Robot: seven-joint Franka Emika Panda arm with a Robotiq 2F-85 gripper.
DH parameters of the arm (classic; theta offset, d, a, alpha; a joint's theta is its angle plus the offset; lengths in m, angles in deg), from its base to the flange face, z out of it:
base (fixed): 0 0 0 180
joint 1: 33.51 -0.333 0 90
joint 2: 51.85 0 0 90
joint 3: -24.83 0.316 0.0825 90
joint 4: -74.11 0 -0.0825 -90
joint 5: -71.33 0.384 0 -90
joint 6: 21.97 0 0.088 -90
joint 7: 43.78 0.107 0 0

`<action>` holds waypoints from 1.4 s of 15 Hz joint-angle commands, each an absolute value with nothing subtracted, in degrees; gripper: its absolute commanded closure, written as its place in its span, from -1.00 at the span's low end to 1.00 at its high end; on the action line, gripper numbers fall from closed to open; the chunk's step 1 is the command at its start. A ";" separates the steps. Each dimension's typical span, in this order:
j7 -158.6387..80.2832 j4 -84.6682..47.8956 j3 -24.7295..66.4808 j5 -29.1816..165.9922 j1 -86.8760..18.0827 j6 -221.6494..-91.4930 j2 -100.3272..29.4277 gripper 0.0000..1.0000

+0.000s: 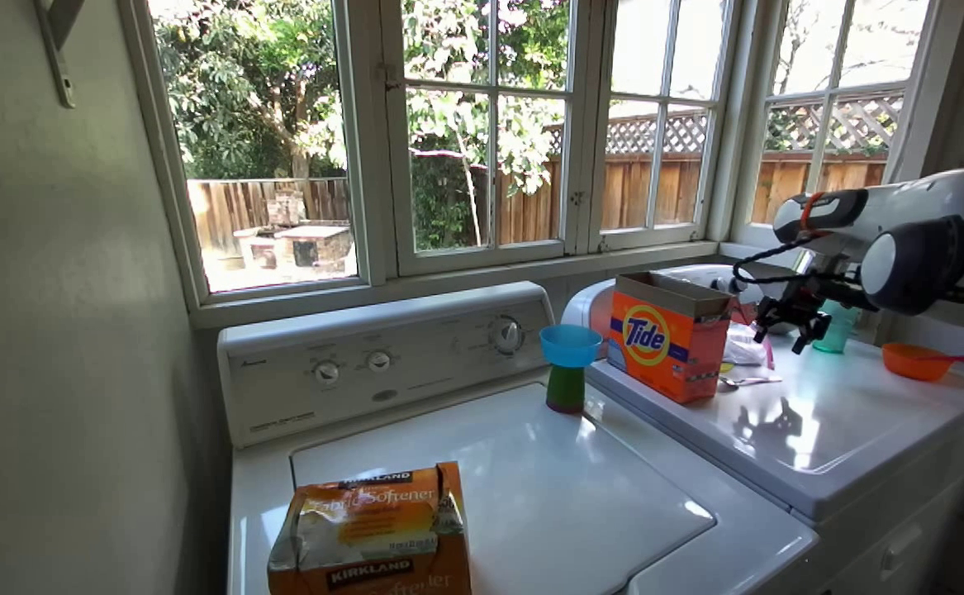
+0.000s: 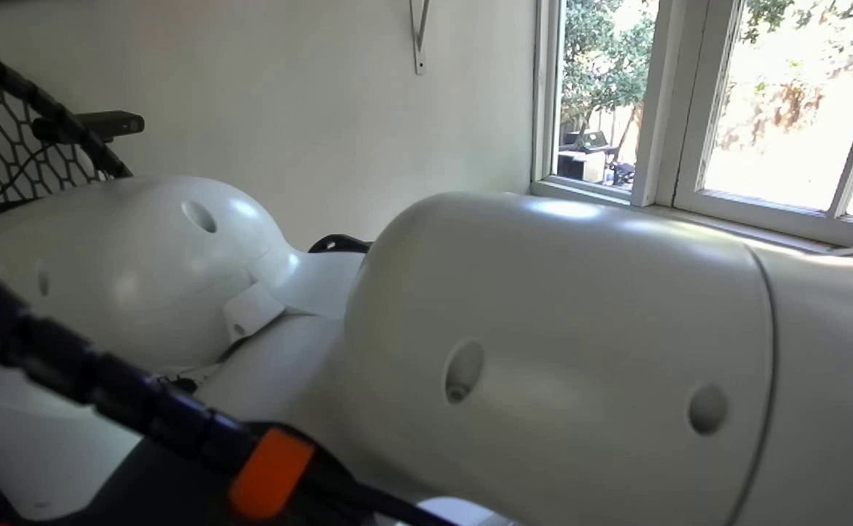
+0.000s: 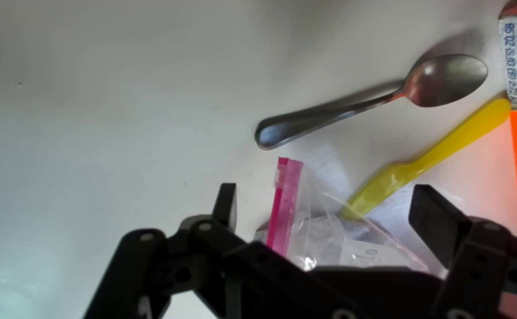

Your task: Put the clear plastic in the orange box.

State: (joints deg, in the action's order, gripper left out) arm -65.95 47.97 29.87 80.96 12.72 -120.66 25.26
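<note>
- Cardboard Kirkland Fabric Softener box (image 1: pixel 370 529), creased on top, far left in an exterior view, resting on a white machine (image 1: pixel 490 463) with dials
- Blue bowl (image 1: pixel 571 345) atop a green cup (image 1: pixel 565 390), toward the right of that machine
- Orange box (image 1: pixel 655 343) upright on a second machine (image 1: pixel 886 421), top open, Tide logo toward the camera
- Yellow knife (image 3: pixel 448 146) just beside the box, slanting in my wrist view
- Clear plastic (image 3: pixel 318 235), pink zip strip along one edge, lies on the second machine, outside the orange box and near it; lower part hidden behind my gripper (image 3: pixel 332 216) in the wrist view
- Metal spoon (image 3: pixel 435 82) near the plastic, bowl end toward the orange box
- Gripper released: I see both jaws spread wide above the machine top, the plastic showing between them; height over it about a hand's width
- Teal cup (image 1: pixel 838 330) partly behind the gripper, then a small orange bowl (image 1: pixel 911 365) with a pink handle (image 1: pixel 961 358) across its rim
- White arm (image 1: pixel 928 197) of mine extends from the right edge; its casing (image 2: pixel 543 314) fills most of an exterior view
</note>
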 commanded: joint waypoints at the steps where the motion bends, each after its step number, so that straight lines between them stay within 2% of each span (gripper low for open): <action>1: -65.80 50.36 29.56 81.22 12.66 -119.21 26.61 -1.00; 3: -65.79 50.36 29.56 81.22 12.66 -119.04 26.72 -1.00; 11: -65.56 49.01 34.46 87.38 14.56 -132.22 28.76 -1.00; 18: -63.57 49.12 34.58 87.36 14.50 -131.20 31.16 -1.00; 19: -63.45 49.16 34.71 87.42 14.52 -131.06 31.35 -0.50; 20: -63.42 49.22 34.81 87.45 14.52 -131.01 31.47 -0.46; 21: -63.43 49.28 34.94 87.49 14.51 -131.02 31.57 -0.32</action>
State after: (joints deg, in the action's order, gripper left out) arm -64.17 48.14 34.19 86.05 14.24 -131.47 30.34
